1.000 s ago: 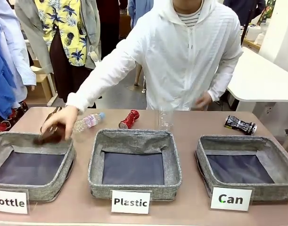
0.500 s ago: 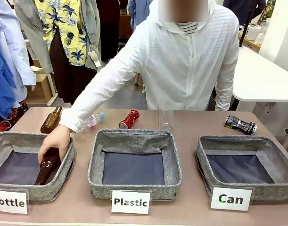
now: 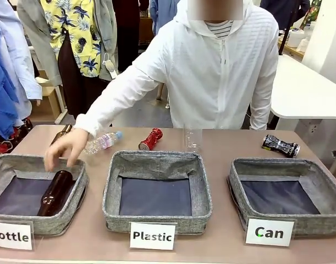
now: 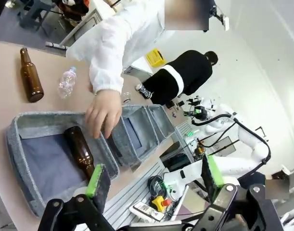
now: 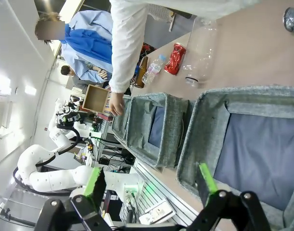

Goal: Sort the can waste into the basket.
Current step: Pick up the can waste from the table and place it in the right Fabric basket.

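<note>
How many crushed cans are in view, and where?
2. The red can lies on the table behind the Plastic basket; the black-and-silver can lies on the table behind the Can basket. Neither is in a basket; none seems hidden.

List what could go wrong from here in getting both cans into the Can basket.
1. The red can lies close to a clear bottle lying on its side; reaching for it may knock the bottle.
2. It sits behind the Plastic basket, far from the Can basket, so a wrong drop is possible.
3. The person's hand hovers over the Bottle basket; an arm crossing there might hit it.
</note>
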Robot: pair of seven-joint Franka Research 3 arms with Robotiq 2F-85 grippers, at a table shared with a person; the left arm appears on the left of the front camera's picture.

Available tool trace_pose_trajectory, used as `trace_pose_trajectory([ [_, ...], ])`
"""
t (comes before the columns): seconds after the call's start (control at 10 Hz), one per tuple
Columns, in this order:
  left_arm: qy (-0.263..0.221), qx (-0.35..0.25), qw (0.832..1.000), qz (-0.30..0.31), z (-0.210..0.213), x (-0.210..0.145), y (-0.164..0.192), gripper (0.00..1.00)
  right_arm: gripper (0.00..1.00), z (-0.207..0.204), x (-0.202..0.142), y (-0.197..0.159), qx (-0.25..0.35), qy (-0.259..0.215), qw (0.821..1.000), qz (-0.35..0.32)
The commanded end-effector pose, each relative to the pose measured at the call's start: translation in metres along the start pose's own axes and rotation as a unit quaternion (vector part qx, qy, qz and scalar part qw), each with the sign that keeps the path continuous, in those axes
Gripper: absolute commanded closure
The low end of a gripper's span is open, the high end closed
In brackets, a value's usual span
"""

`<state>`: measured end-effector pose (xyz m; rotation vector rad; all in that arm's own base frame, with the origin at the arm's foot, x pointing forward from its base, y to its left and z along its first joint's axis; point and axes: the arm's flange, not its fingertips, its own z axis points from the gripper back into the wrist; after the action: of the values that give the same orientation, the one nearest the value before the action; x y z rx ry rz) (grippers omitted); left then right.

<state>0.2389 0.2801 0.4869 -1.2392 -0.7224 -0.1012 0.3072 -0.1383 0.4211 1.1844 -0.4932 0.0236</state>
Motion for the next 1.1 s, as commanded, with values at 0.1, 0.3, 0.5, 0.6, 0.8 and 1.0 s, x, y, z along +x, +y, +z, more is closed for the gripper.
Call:
trace_pose_trajectory([
  [0.1, 0.023, 0.031, 0.999, 0.001, -0.034, 0.007, -0.017, 0.0, 0.0, 0.0, 0.004, 0.0, 0.01, -0.011, 1.0, 0.013],
  [0.3, 0.071, 0.063, 0.995, -0.026, -0.073, 0.019, -0.043, 0.0, 0.0, 0.0, 0.004, 0.0, 0.01, -0.011, 1.0, 0.013],
  [0.5, 0.104, 0.152, 0.981, -0.061, -0.154, 0.029, -0.08, 0.0, 0.0, 0.0, 0.004, 0.0, 0.01, -0.011, 1.0, 0.013],
  [0.6, 0.124, 0.211, 0.967, -0.075, -0.202, 0.032, -0.096, 0.0, 0.0, 0.0, 0.004, 0.0, 0.01, -0.011, 1.0, 0.013],
  [0.8, 0.194, 0.304, 0.925, -0.12, -0.305, 0.027, -0.122, 0.0, 0.0, 0.0, 0.004, 0.0, 0.01, -0.011, 1.0, 0.013],
  [1.0, 0.22, 0.383, 0.885, -0.15, -0.394, 0.006, -0.129, 0.0, 0.0, 0.0, 0.004, 0.0, 0.01, -0.011, 1.0, 0.013],
])
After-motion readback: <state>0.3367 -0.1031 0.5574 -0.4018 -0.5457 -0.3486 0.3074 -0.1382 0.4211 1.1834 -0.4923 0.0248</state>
